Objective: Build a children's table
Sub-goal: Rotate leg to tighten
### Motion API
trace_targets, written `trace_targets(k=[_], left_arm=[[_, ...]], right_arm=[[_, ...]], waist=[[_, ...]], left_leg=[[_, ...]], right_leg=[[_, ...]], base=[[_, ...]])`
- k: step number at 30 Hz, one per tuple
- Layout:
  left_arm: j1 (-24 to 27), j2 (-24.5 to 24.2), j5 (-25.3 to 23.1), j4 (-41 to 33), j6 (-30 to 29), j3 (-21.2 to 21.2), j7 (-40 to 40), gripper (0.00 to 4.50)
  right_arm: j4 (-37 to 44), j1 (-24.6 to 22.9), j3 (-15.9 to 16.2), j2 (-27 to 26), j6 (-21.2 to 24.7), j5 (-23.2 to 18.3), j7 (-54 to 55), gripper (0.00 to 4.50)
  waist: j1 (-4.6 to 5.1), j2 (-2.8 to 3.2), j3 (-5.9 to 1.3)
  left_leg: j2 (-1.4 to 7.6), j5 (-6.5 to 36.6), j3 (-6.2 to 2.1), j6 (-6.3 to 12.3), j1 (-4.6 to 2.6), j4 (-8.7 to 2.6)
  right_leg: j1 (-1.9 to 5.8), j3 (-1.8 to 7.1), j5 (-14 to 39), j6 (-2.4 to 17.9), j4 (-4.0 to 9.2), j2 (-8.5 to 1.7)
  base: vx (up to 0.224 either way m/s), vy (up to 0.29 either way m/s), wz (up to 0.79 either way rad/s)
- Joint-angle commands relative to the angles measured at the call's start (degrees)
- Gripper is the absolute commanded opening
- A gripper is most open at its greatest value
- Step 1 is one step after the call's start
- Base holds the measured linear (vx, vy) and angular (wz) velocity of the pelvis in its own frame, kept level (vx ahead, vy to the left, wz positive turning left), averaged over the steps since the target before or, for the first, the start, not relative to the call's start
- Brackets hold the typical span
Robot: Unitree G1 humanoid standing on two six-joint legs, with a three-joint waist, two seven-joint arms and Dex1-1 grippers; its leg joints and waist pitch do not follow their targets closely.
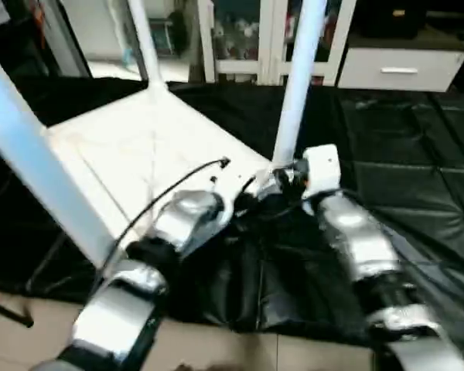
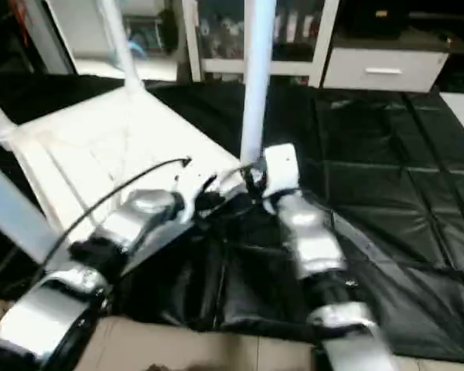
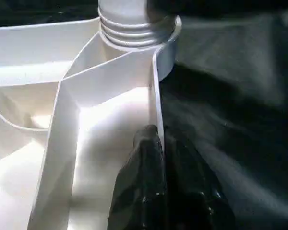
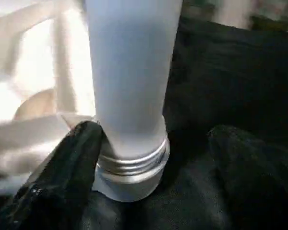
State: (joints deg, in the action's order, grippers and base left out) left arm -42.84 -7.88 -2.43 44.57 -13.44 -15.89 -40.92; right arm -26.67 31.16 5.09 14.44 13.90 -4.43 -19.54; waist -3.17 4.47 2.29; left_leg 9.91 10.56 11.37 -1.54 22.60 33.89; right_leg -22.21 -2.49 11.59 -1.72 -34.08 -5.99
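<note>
Black padded matting is spread over a tiled floor, with white cabinets seen behind it. On the matting the white tabletop is laid upside down, its ribbed underside facing up. At the far left a white leg is seen slanting across the near corner, and a second leg stands at the far corner. The left pincer is closed on the tabletop's thin rim wall, one black finger on each side, near the threaded corner socket. Further right, a third leg stands upright in that socket, its threads partly exposed. The right pincer is held open around the base of this leg: one finger lies just beside the threaded collar, the other stands apart from it.
</note>
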Motion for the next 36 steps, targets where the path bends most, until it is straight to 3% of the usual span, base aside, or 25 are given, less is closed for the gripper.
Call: trace_targets(k=[1, 2, 6, 7, 10, 11, 12, 15, 18, 20, 24, 27, 30, 31, 36], left_arm=[[3.3, -2.8, -1.2, -1.7, -2.2, -4.0, -8.9, 0.0], [3.9, -3.6, -0.9, -2.8, -2.4, -4.7, -11.1, 0.0], [6.2, -7.6, 0.4, -8.4, -2.2, -8.0, -20.7, 0.0], [7.0, -9.2, 1.0, -10.5, -1.1, -9.3, -24.9, 0.0], [7.3, -10.1, 1.0, -11.8, -0.9, -10.3, -27.3, 0.0], [7.5, -10.3, 1.3, -12.7, -1.4, -10.5, -28.1, 0.0], [7.7, -10.5, 1.7, -13.8, -2.0, -10.8, -29.2, 0.0], [7.7, -10.5, 2.2, -16.4, -3.6, -10.5, -30.1, 0.0], [7.7, -10.7, 2.2, -17.0, -3.9, -10.4, -30.3, 0.0], [7.5, -11.0, 1.9, -17.1, -4.0, -10.3, -30.6, 0.0], [7.5, -11.3, 1.7, -17.2, -4.2, -10.2, -30.7, 0.0], [7.6, -11.5, 1.6, -17.3, -4.3, -10.1, -30.8, 0.0], [8.0, -12.2, 1.7, -18.5, -5.3, -10.1, -31.3, 0.0], [8.0, -12.3, 1.7, -18.5, -5.4, -10.1, -31.6, 0.0], [8.1, -11.7, 1.6, -17.9, -5.3, -10.2, -31.4, 0.0]], right_arm=[[2.1, -1.1, -0.4, 4.8, 1.4, -0.4, -7.0, 3.81], [3.5, -1.6, 0.0, 6.2, 2.0, -2.0, -11.1, 3.81], [10.2, -4.3, 3.0, 12.8, 1.6, -6.9, -28.5, 3.81], [10.3, -4.9, 5.4, 15.6, 0.1, -5.3, -32.7, 3.81], [9.8, -4.9, 7.2, 17.3, -1.0, -4.1, -35.7, 3.81], [9.7, -4.8, 7.7, 17.7, -1.0, -4.3, -37.0, 3.81], [9.9, -4.7, 8.3, 18.1, -0.9, -4.8, -39.0, 3.81], [10.0, -4.1, 9.9, 18.6, -1.6, -5.2, -44.2, 3.81], [9.7, -3.7, 10.5, 18.5, -2.1, -5.3, -45.8, 3.81], [6.4, -2.2, 11.6, 17.4, -4.5, -2.9, -44.9, 3.81], [2.5, -0.4, 11.0, 14.9, -5.8, -2.3, -42.9, 3.81], [2.5, -0.4, 11.3, 15.0, -5.9, -2.0, -43.0, 3.47], [2.6, -0.4, 11.6, 15.2, -5.9, -1.9, -44.4, 3.42], [2.0, -0.2, 11.7, 15.4, -6.6, -1.8, -45.2, 3.23], [0.8, 0.1, 11.1, 15.3, -7.6, -1.8, -45.4, 2.81]], waist=[[-0.53, -0.85, -4.13], [-0.56, -0.99, -3.98], [-1.53, -1.17, -3.77], [-1.84, -1.44, -3.75], [-2.11, -1.14, -3.53], [-2.12, -1.16, -3.46], [-2.09, -1.8, -3.42], [-2.13, -1.61, -3.5], [-2.42, -1.72, -3.61], [-2.76, -1.69, -3.72], [-2.79, -1.58, -3.54], [-2.63, -1.53, -3.6], [-2.44, -1.5, -3.62], [-2.45, -0.92, -3.69], [-2.25, -1.04, -3.79]], left_leg=[[2.76, 3.6, -1.31, 7.19, -1.28, -3.12], [2.72, 3.8, -1.16, 7.97, -1.14, -3.05], [3.3, 6.1, -1.09, 7.75, -1.49, -3.24], [3.4, 6.1, -1.07, 7.66, -1.46, -3.28], [3.46, 8.4, -0.92, 6.15, -1.91, -3.48], [3.47, 8.9, -0.97, 5.72, -1.87, -3.61], [3.45, 9.7, -1.03, 5.12, -1.75, -3.81], [3.47, 9.7, -1.12, 4.69, -1.78, -3.82], [3.41, 8.0, -1.0, 5.49, -1.8, -3.53], [3.34, 6.9, -1.04, 5.75, -1.67, -3.39], [3.2, 8.5, -1.11, 5.0, -1.59, -3.55], [3.24, 8.9, -1.17, 4.48, -1.67, -3.61], [3.18, 8.7, -1.15, 4.79, -1.57, -3.56], [3.19, 8.8, -1.18, 4.75, -1.67, -3.49], [3.12, 8.5, -1.13, 4.93, -1.66, -3.38]], right_leg=[[2.58, 1.23, -9.4, 17.3, 2.19, -2.42], [2.59, 1.32, -9.3, 17.8, 2.18, -2.49], [2.53, 1.29, -4.1, 18.2, 2.36, -2.48], [2.42, 1.32, -3.0, 18.0, 2.32, -2.55], [1.82, 1.45, 1.1, 18.0, 2.59, -2.55], [1.88, 1.49, 1.7, 17.9, 2.66, -2.64], [2.07, 1.48, 3.2, 17.6, 2.69, -2.71], [2.02, 1.5, 3.8, 17.4, 2.62, -2.79], [1.86, 1.55, 1.3, 17.9, 2.47, -2.76], [1.89, 1.51, 0.6, 17.9, 2.29, -2.85], [1.89, 1.46, 3.0, 17.8, 2.47, -2.82], [1.94, 1.47, 2.6, 17.6, 2.39, -2.72], [1.99, 1.46, 1.7, 17.7, 2.34, -2.71], [1.93, 1.44, 1.6, 17.8, 2.28, -2.7], [2.09, 1.33, -0.7, 18.6, 2.19, -2.52]], base=[[0.0, 0.0, 0.0], [0.0, 0.0, 0.0], [0.0, 0.0, 0.0], [0.0, 0.0, 0.0], [0.0, 0.0, 0.0], [0.0, 0.0, 0.0], [0.0, 0.0, 0.0], [0.0, 0.0, 0.0], [0.0, 0.0, 0.0], [0.0, 0.0, 0.0], [0.0, 0.0, 0.0], [0.0, 0.0, 0.0], [0.0, 0.0, 0.0], [0.0, 0.0, 0.0], [0.0, 0.0, 0.0]])
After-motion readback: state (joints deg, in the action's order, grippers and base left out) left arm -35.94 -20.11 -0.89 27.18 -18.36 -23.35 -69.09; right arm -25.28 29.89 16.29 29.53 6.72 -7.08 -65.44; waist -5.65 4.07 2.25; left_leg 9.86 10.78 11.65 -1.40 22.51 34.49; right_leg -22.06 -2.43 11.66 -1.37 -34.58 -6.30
